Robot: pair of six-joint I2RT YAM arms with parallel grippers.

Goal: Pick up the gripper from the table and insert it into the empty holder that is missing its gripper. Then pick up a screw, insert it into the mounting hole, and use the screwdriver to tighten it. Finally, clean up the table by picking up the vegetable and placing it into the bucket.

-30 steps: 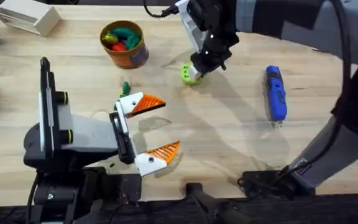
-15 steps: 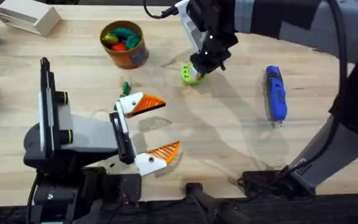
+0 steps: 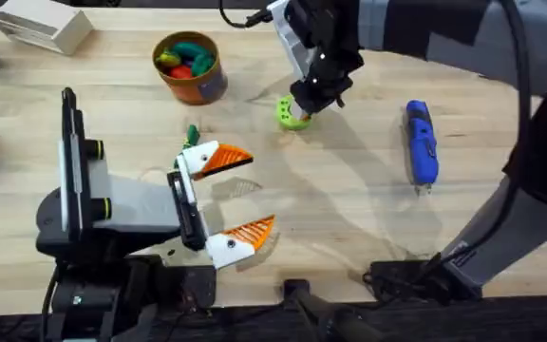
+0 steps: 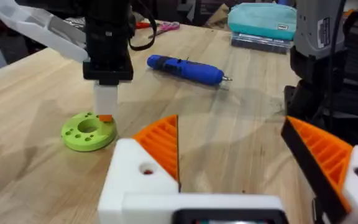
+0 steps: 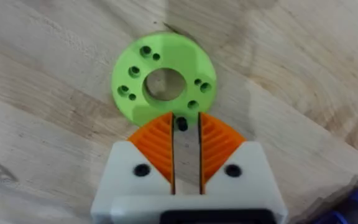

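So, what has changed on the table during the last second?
Very little. The right gripper has closed partway at the green ring, with a gap still between its pads. The left gripper, screwdriver and bucket stayed where they were.

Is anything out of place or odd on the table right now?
Nothing stands out. The green ring lies flat under the right gripper, the blue screwdriver lies on its side, and the orange bucket stands upright.
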